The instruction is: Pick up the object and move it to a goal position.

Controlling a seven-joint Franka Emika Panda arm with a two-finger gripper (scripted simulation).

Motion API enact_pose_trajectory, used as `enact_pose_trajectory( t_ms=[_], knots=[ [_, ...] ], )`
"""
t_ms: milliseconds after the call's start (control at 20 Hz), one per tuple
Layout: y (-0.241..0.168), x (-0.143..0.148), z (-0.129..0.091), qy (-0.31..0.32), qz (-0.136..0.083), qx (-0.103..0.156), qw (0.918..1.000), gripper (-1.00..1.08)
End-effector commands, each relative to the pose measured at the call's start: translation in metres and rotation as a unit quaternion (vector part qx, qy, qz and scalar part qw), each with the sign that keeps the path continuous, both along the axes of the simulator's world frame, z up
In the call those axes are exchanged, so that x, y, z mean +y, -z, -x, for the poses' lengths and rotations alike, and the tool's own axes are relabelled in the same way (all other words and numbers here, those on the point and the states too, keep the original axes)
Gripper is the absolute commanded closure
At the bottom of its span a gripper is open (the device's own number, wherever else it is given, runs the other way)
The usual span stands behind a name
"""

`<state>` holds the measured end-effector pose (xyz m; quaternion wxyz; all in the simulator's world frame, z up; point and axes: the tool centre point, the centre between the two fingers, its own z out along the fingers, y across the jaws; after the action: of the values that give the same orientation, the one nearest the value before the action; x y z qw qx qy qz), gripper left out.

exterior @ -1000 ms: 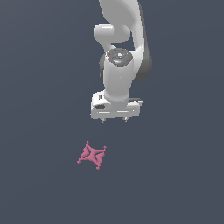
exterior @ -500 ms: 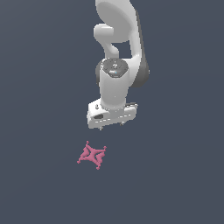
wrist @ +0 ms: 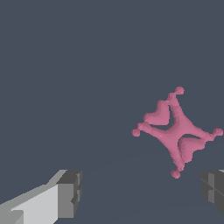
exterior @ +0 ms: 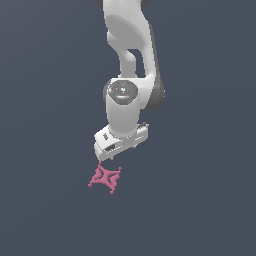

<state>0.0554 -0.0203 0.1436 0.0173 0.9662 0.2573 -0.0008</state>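
The object [exterior: 105, 178] is a small pink, flat four-pointed star with knobby tips, lying on the dark grey floor. My gripper [exterior: 118, 156] hangs just above it, a little toward the exterior view's right. In the wrist view the object [wrist: 176, 132] lies flat, nearer to one of the two dark fingertips [wrist: 70, 193], and the gripper [wrist: 142, 190] is open with nothing between its fingers. The star is untouched and apart from both fingers.
The white arm [exterior: 129, 60] rises from the gripper toward the top of the exterior view. The dark grey floor [exterior: 200, 200] is plain all around.
The gripper has come down and moved toward the exterior view's left, closing in on the star, and has turned slightly. The star has not moved.
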Motion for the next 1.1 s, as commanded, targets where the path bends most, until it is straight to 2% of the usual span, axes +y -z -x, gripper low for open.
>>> enact_pose_trajectory(
  t_ms=[0,250,500,750,1050],
  knots=[
    [0.006,-0.005,-0.006,-0.031,0.0,0.002,0.9995,-0.92],
    [0.017,-0.016,-0.017,-0.09,-0.001,0.005,0.9959,-0.92],
    [0.029,-0.027,-0.026,-0.149,-0.003,0.007,0.9888,-0.92],
    [0.041,-0.039,-0.036,-0.206,-0.005,0.009,0.9785,-0.92],
    [0.056,-0.054,-0.045,-0.272,-0.009,0.01,0.9621,-0.92]
  ],
)
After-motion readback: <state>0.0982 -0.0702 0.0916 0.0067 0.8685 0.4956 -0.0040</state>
